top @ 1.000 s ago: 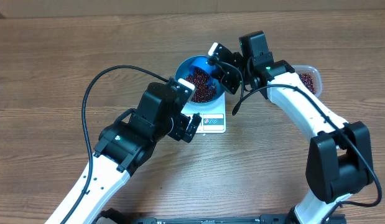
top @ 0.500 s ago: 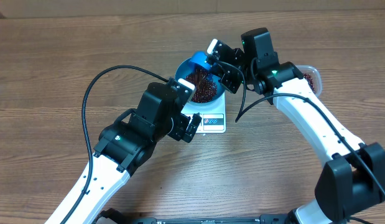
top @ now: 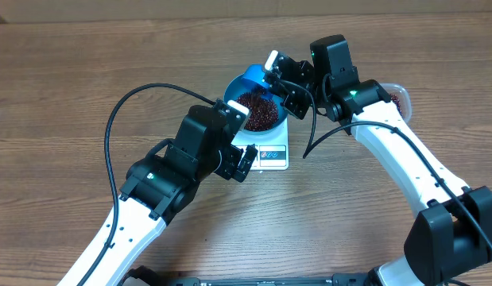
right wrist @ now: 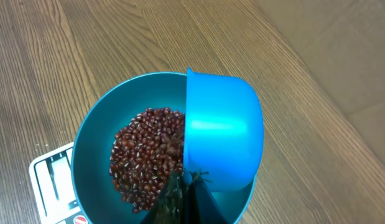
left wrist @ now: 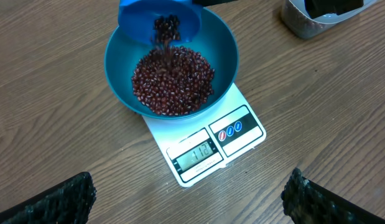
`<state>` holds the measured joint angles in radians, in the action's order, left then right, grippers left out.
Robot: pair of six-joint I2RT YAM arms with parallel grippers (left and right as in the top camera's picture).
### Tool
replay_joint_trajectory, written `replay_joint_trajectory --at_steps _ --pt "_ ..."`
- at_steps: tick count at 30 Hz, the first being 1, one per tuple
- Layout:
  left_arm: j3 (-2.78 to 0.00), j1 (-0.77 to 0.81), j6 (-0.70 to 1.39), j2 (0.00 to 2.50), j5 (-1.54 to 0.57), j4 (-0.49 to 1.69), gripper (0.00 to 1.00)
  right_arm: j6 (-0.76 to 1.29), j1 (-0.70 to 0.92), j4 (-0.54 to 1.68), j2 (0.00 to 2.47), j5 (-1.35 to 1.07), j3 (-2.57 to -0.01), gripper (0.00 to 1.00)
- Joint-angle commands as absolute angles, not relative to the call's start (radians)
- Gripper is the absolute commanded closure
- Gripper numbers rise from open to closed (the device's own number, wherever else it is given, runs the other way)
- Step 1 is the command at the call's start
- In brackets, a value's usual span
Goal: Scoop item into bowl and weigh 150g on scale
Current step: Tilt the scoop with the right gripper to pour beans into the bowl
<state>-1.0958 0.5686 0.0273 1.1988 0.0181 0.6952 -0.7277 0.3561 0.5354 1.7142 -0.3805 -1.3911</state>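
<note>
Beans [left wrist: 172, 81] in bowl [left wrist: 222, 46], bowl on scale [left wrist: 160, 127], scoop [left wrist: 156, 15] above bowl, tub [left wrist: 304, 26] right of scale

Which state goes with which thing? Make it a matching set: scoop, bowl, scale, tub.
Things
1. scoop
2. bowl
3. scale
4. tub

States
a. under the bowl, display lit
b. tipped over the bowl, beans spilling out
c. standing apart from the scale
d. on the scale, holding a bean pile

Pairs: 1-b, 2-d, 3-a, 4-c
</note>
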Motion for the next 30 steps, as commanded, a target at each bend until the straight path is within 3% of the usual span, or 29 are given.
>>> replay_joint_trajectory --at_steps 1,25,30 --pt "-1.123 0.565 0.03 1.2 0.01 0.691 0.0 -0.743 0.359 0.529 1.679 -0.333 -1.396 0.96" --pt "-1.123 0.565 0.03 1.2 0.009 0.692 0.0 -0.741 0.366 0.481 1.675 -0.341 -1.396 0.96" --pt "-1.123 0.565 0.03 1.2 0.006 0.692 0.0 -0.619 0.366 0.481 1.674 -0.342 -1.396 0.96"
